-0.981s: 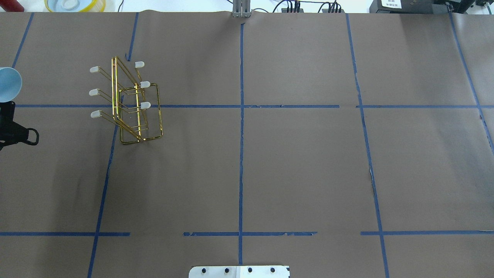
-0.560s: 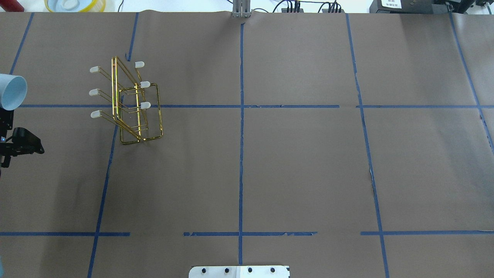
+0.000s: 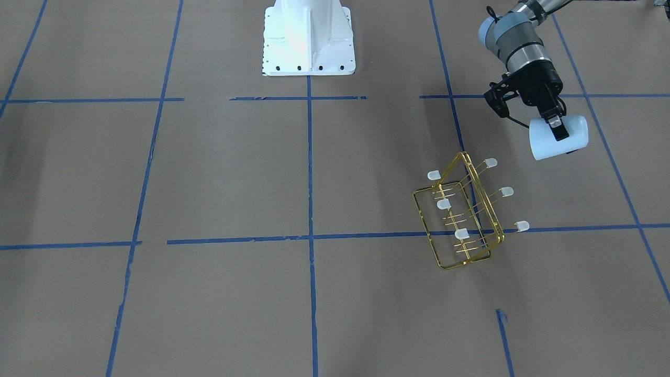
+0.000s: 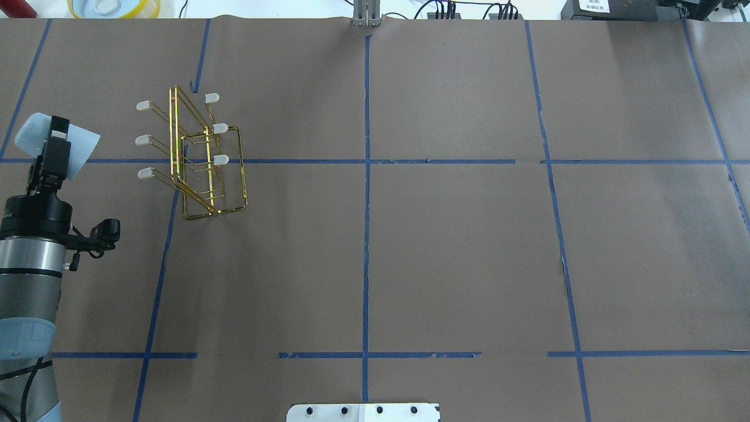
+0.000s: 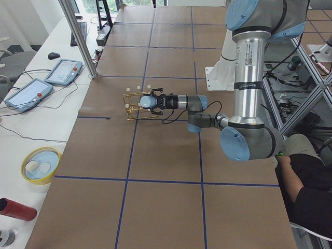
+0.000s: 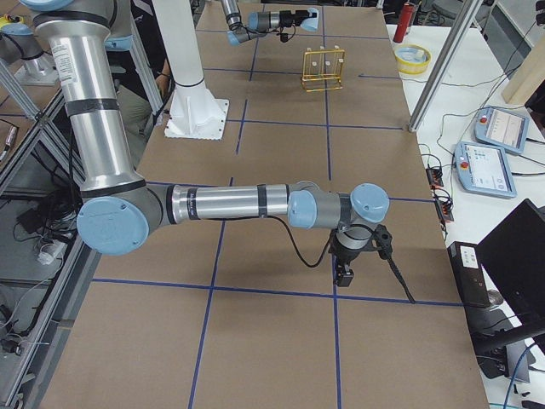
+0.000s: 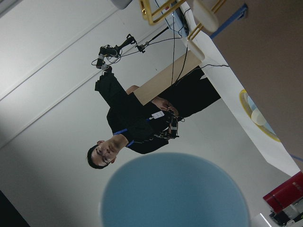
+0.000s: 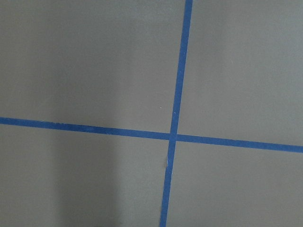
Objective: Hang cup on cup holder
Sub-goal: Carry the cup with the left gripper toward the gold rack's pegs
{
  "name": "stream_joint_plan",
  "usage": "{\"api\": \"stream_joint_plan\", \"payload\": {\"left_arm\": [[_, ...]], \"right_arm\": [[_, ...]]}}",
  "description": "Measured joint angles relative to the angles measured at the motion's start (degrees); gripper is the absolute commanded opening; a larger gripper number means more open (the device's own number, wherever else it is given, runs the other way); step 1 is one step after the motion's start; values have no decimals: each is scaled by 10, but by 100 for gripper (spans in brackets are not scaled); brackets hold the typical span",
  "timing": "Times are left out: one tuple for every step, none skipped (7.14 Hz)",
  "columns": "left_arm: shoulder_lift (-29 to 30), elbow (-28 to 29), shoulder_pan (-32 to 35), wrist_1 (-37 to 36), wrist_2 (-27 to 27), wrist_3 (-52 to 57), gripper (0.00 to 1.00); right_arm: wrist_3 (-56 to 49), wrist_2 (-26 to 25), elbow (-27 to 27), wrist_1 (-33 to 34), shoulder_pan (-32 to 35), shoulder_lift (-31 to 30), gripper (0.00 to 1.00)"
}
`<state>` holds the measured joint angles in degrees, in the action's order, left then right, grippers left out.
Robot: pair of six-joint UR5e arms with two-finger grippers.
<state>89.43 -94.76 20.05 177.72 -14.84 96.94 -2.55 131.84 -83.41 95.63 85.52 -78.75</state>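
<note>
Currently the cup is off the table, lying on its side in the left gripper, which is clamped across the cup's wall with one black finger over the top. Contents cannot be told: the left wrist view shows only a round pale-blue end filling the lower frame. The cup is small, plain, pale blue-white and tapered. The cup holder is a gold wire A-frame on a rectangular base, upright on the brown paper, with slanted prongs capped in white, three to each side. The cup sits near the rack, on the robot's left of it, apart from the nearest caps. A yellow-rimmed dish on the white bench past the table end holds pale pieces, too small to identify; a red cylinder lies near it. The right gripper hangs low over a blue tape crossing, well apart from the rack; its opening cannot be told.
</note>
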Motion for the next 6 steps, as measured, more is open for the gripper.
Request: {"api": "stream_joint_plan", "payload": {"left_arm": [[6, 1, -18, 0, 14, 66, 0], [10, 5, -41, 0, 35, 123, 0], [19, 13, -60, 0, 55, 170, 0], [34, 26, -72, 0, 73, 203, 0], [46, 36, -77, 0, 83, 221, 0], [54, 39, -79, 0, 87, 229, 0]], "right_arm": [[0, 0, 0, 0, 0, 0, 100], [0, 0, 0, 0, 0, 0, 100], [0, 0, 0, 0, 0, 0, 100], [0, 0, 0, 0, 0, 0, 100], [0, 0, 0, 0, 0, 0, 100], [0, 0, 0, 0, 0, 0, 100]]}}
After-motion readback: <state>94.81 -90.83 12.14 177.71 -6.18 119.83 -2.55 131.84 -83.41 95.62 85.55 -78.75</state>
